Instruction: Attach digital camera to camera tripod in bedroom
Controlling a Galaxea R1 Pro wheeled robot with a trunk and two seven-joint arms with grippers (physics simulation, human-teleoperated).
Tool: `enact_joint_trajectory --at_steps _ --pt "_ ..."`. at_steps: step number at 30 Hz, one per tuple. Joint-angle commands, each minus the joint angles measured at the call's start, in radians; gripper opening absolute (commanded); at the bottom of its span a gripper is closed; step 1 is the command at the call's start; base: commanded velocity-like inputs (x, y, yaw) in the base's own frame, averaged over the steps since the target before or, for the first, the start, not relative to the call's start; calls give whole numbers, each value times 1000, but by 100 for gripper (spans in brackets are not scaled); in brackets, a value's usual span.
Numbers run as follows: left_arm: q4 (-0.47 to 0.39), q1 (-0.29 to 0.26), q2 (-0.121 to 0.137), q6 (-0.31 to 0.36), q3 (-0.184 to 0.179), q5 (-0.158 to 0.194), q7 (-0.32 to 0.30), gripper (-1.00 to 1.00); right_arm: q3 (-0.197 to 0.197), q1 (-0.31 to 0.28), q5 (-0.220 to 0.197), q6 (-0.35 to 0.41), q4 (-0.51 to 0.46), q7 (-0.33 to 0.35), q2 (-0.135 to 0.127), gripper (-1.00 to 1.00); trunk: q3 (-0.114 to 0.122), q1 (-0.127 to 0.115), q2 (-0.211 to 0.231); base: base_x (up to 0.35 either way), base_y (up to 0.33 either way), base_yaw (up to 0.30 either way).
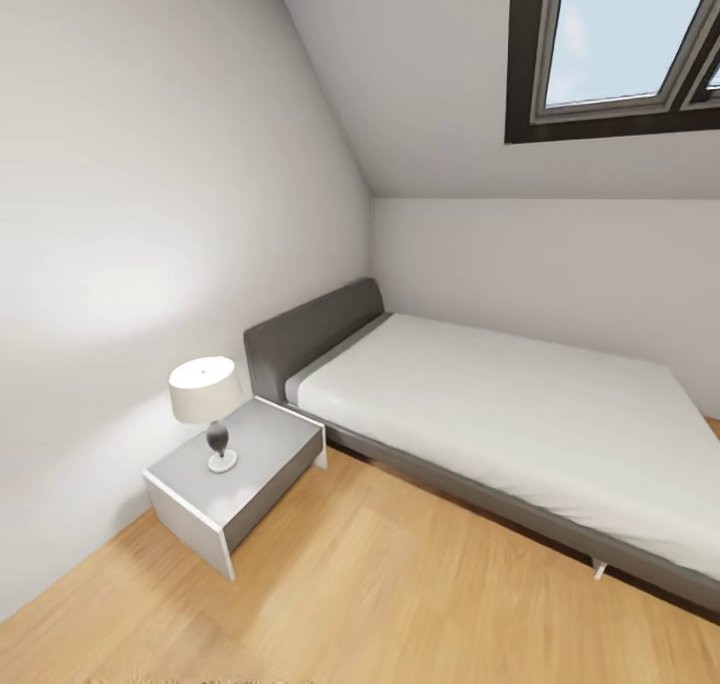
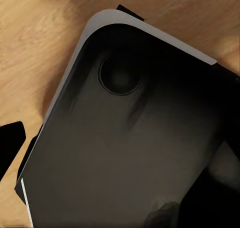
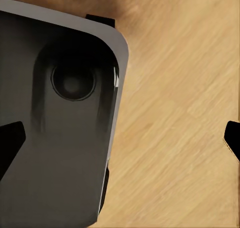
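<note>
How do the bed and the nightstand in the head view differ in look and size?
The bed is far larger than the nightstand. The bed has a dark grey frame and a white mattress; the nightstand is a pale grey box. The nightstand carries a lamp; the bed's top is bare. Both stand on the wood floor by the wall.

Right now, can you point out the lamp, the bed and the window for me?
lamp point(image 1: 206, 388), head view, on its white shade.
bed point(image 1: 500, 414), head view, on the white mattress top.
window point(image 1: 610, 29), head view, on the glass pane showing sky.
</note>
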Motion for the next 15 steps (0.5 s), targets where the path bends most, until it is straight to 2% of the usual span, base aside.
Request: enact_joint_trajectory --at_steps 1,15 --pt "-1 0 0 -1 1 1 1 100 0 0 7 -2 0 -1 0 100 -1 0 0 0 0 270" --pt "-1 0 0 -1 1 1 1 100 0 0 7 -1 0 -1 -1 100 -1 0 0 0 0 270"
